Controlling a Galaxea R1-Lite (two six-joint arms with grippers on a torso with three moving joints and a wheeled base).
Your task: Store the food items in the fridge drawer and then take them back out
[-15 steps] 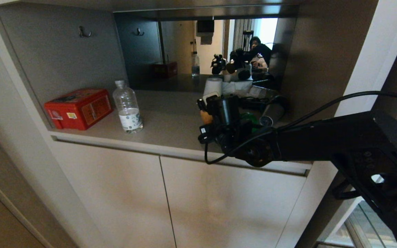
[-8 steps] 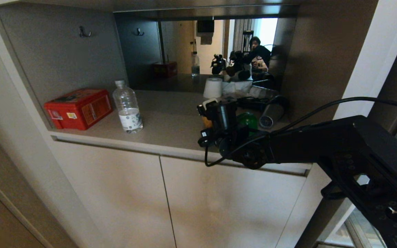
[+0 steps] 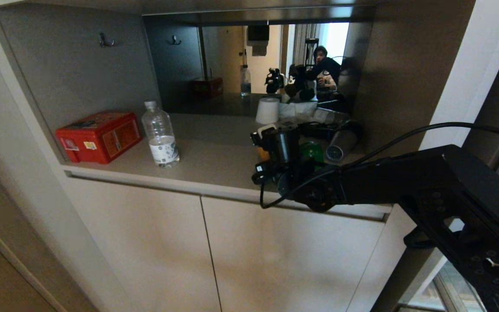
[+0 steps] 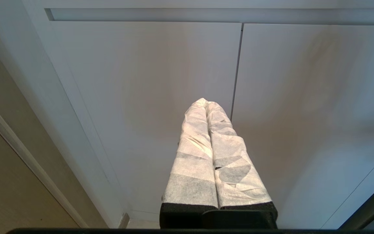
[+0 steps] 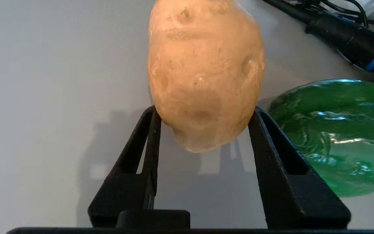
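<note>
On the counter (image 3: pixel 215 160) the box (image 3: pixel 98 136) lies left of the bottle (image 3: pixel 160 135), the potato (image 5: pixel 205 71) (between the right hand's (image 5: pixel 203 113) 2 fingers) just beside the pepper (image 5: pixel 339 133).

Grey counter (image 3: pixel 215 151) set in a recessed niche above two pale cabinet doors (image 3: pixel 180 251). Red box (image 3: pixel 98 136) at the left, a clear water bottle (image 3: pixel 160 135) upright just beside it. Farther back, a white paper roll (image 3: pixel 268 110) before a mirror (image 3: pixel 249 65); a hair dryer (image 3: pixel 340 143) lies at the right, near black cables (image 5: pixel 342 29). One hook (image 3: pixel 105 41) on the wall.
</note>
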